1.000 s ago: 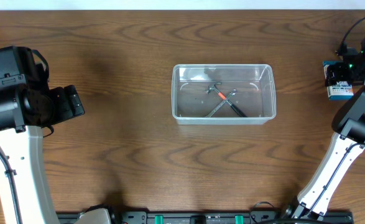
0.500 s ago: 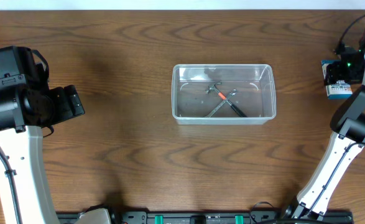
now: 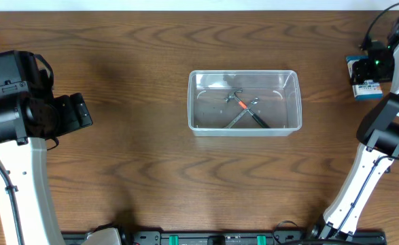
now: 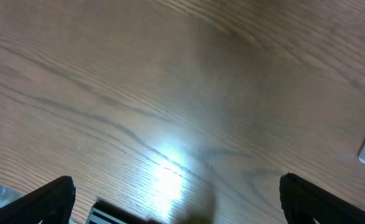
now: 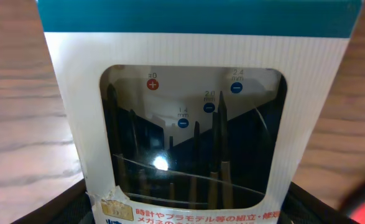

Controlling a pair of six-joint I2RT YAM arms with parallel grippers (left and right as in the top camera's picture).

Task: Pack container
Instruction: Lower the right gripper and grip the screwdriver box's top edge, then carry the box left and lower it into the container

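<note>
Your right gripper is clamped on the screwdriver pack, with a dark finger on each side of its lower end. The pack fills pretty much the whole right wrist view: white card, teal band across the far end, and a clear window with a row of thin precision drivers behind it. There are little plus and minus marks printed above them.

The clear container sits on the worktop well off to the left of that gripper, roughly level with it from overhead. It's not touching either arm. Inside it you can see a couple of small tools lying crossed, one with an orange bit. They're too small to say exactly what they are.

Your left gripper has its fingers spread wide with nothing between them, just bare wood grain and a bright glare spot below it. The container is well off to its right, and only a pale corner of it peeks in at the edge of the left wrist view
</note>
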